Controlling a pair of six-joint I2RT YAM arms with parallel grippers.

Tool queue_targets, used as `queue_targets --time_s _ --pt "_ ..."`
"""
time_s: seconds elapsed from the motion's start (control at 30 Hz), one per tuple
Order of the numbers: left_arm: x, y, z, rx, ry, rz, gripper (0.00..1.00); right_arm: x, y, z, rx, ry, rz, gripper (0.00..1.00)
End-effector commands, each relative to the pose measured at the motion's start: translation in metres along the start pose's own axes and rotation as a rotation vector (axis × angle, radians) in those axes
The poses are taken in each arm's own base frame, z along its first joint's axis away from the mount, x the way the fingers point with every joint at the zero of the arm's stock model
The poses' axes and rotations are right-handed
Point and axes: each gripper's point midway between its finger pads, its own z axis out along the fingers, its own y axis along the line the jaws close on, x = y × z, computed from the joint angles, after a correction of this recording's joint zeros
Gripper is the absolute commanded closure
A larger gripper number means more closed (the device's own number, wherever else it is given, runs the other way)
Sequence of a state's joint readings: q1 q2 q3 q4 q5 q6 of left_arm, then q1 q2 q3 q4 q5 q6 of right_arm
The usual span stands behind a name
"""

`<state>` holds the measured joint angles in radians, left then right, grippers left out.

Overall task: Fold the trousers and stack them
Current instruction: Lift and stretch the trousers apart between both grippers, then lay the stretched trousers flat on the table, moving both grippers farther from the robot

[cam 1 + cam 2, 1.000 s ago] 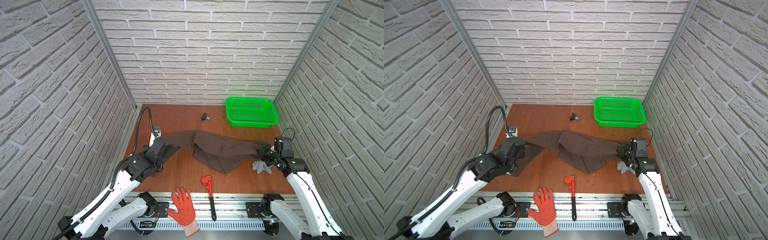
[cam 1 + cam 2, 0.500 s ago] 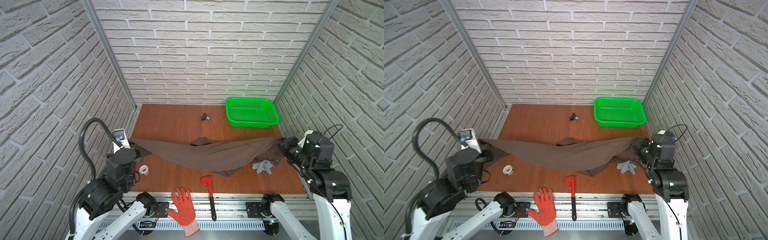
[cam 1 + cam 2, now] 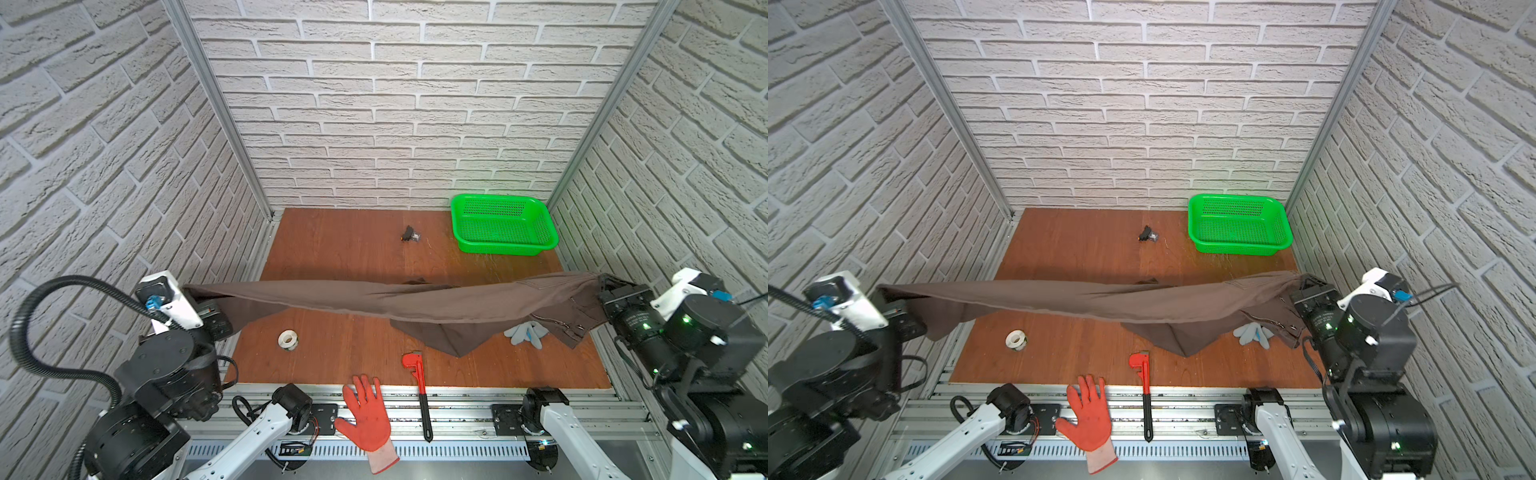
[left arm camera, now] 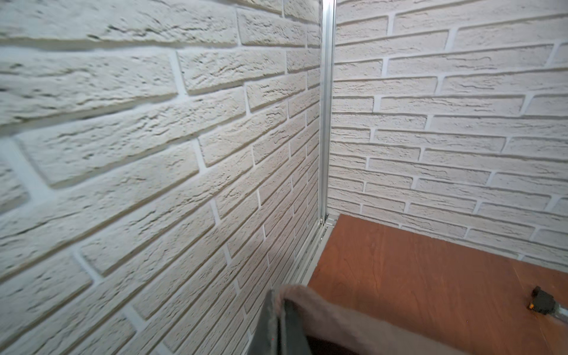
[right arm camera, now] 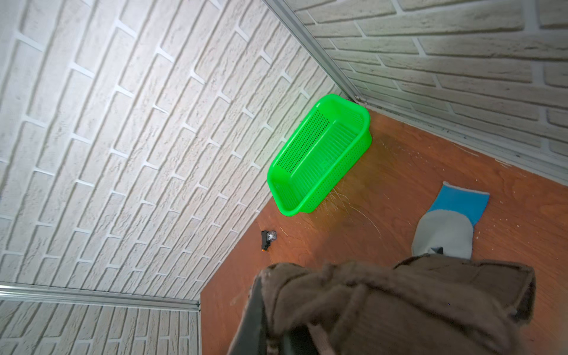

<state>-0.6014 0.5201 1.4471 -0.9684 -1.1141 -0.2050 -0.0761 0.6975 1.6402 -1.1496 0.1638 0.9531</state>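
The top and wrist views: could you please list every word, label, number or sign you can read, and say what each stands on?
No text is readable in any view.
White print on the right arm's black wrist housing: too small to read.
Markings on the sticker on the front frame, below the left arm's base: too small to read.

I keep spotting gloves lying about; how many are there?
2. An orange glove lies on the front rail; a grey glove lies on the table by the trousers' right end. More could hide beneath the cloth.
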Motion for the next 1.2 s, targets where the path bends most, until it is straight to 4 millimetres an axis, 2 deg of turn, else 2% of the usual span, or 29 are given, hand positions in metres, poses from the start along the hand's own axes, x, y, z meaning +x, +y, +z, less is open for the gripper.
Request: queue_targets --time_s 0.0,0.13,0.23,0.3,0.4,0.5,0.6,0.77,0.97,1.17 --pt "-0.005 -0.003 0.005 -0.045 -0.009 0.045 1.0 -0.01 -0.004 0.011 0.053 -0.053 -0.043 0.95" --pt "0.009 -0.054 0.025 0.009 0.019 0.137 1.0 0.022 -0.02 0.068 0.129 0.063 -0.071 0.95" --pt "0.031 -0.098 0.046 0.029 0.048 0.25 1.0 0.046 -0.04 0.114 0.22 0.137 -0.094 0.95" --pt "0.057 -0.126 0.064 0.058 0.115 0.305 1.0 0.058 -0.053 0.141 0.277 0.165 -0.113 0.95" --pt "0.099 -0.148 0.097 0.102 0.254 0.287 1.0 0.071 -0.072 0.174 0.353 0.185 -0.129 0.95" --pt "0.135 -0.155 0.128 0.122 0.368 0.233 1.0 0.081 -0.091 0.202 0.428 0.21 -0.143 0.95" --pt "0.163 -0.16 0.156 0.129 0.454 0.217 1.0 0.086 -0.111 0.226 0.506 0.23 -0.135 0.95" --pt "0.206 -0.153 0.198 0.112 0.631 0.189 1.0 0.088 -0.143 0.262 0.627 0.244 -0.12 0.95" --pt "0.236 -0.158 0.232 0.088 0.758 0.23 1.0 0.107 -0.161 0.298 0.697 0.325 -0.109 0.95" --pt "0.262 -0.165 0.26 0.054 0.835 0.274 1.0 0.119 -0.169 0.326 0.721 0.363 -0.098 0.95"
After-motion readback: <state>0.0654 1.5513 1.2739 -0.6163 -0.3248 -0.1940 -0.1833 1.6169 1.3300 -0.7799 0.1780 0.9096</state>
